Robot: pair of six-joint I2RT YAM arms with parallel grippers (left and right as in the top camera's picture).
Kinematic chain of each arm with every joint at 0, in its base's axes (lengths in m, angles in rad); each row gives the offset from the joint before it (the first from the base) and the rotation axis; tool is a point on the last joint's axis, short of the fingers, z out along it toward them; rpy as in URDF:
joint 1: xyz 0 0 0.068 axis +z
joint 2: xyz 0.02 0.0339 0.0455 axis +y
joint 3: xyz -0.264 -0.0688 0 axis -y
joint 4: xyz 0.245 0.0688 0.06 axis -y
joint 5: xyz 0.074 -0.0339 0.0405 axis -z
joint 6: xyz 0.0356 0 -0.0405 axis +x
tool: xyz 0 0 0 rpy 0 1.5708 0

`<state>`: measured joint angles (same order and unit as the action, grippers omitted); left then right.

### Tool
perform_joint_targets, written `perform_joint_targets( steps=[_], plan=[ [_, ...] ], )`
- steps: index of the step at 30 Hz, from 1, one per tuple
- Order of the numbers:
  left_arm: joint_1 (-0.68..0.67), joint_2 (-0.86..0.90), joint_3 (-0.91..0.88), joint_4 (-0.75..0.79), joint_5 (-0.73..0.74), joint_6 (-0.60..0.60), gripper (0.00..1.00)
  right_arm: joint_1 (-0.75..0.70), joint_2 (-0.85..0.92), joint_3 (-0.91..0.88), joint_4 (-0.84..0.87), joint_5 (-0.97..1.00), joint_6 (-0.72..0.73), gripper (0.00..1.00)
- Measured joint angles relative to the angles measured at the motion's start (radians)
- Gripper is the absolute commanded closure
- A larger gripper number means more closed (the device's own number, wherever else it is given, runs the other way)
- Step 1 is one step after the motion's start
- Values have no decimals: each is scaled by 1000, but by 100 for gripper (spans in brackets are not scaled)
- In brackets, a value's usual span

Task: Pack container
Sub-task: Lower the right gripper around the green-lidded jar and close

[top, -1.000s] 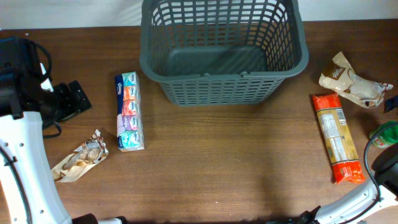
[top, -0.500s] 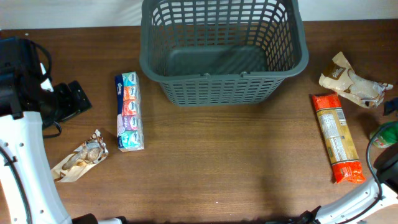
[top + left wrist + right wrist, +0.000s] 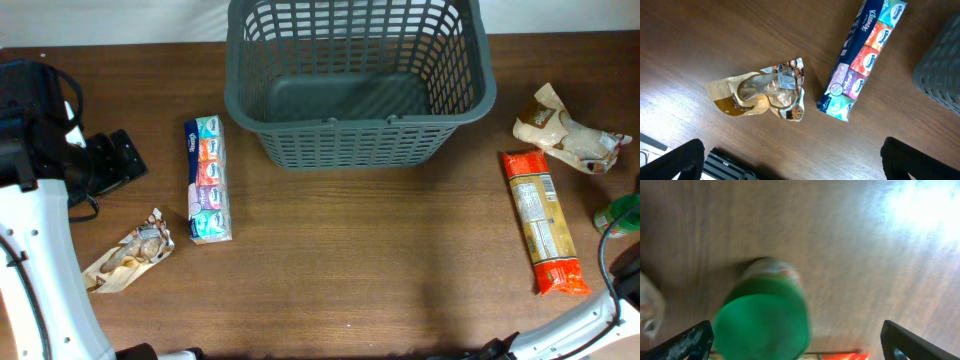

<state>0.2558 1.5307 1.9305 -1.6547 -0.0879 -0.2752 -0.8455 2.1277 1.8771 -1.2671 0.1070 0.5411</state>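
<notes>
The container (image 3: 360,122), a large dark grey slotted basket, stands empty at the table's far middle. Left of it lie a tissue multipack (image 3: 207,178) and a crumpled tan snack bag (image 3: 128,252). In the left wrist view the snack bag (image 3: 762,95) and tissue multipack (image 3: 862,55) lie beyond my left gripper (image 3: 795,167), which hangs open above bare wood. On the right are an orange pasta pack (image 3: 543,220), a tan pouch (image 3: 565,130) and a green-lidded jar (image 3: 622,212). My right gripper (image 3: 800,345) is open above the jar (image 3: 765,315), which sits nearer its left finger, blurred.
The left arm's white link (image 3: 40,270) and black base (image 3: 40,120) fill the left edge. The right arm's white link (image 3: 575,325) runs along the bottom right corner. Brown wood shows in front of the container.
A dark part of the right arm near the right edge has slid out of the overhead view. The groceries, the container and the left arm have not moved.
</notes>
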Motion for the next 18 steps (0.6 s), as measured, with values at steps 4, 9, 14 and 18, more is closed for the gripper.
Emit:
perform_joint_targets(
  steps=[4,9,14,18],
  plan=[
    [0,0,0,0,3,0,1,56,0,0,20,-2,-3,1],
    [0,0,0,0,3,0,1,111,0,0,27,-2,-3,1],
    [0,0,0,0,3,0,1,115,0,0,27,13,-3,1],
    [0,0,0,0,3,0,1,108,0,0,27,26,-4,1]
  ],
)
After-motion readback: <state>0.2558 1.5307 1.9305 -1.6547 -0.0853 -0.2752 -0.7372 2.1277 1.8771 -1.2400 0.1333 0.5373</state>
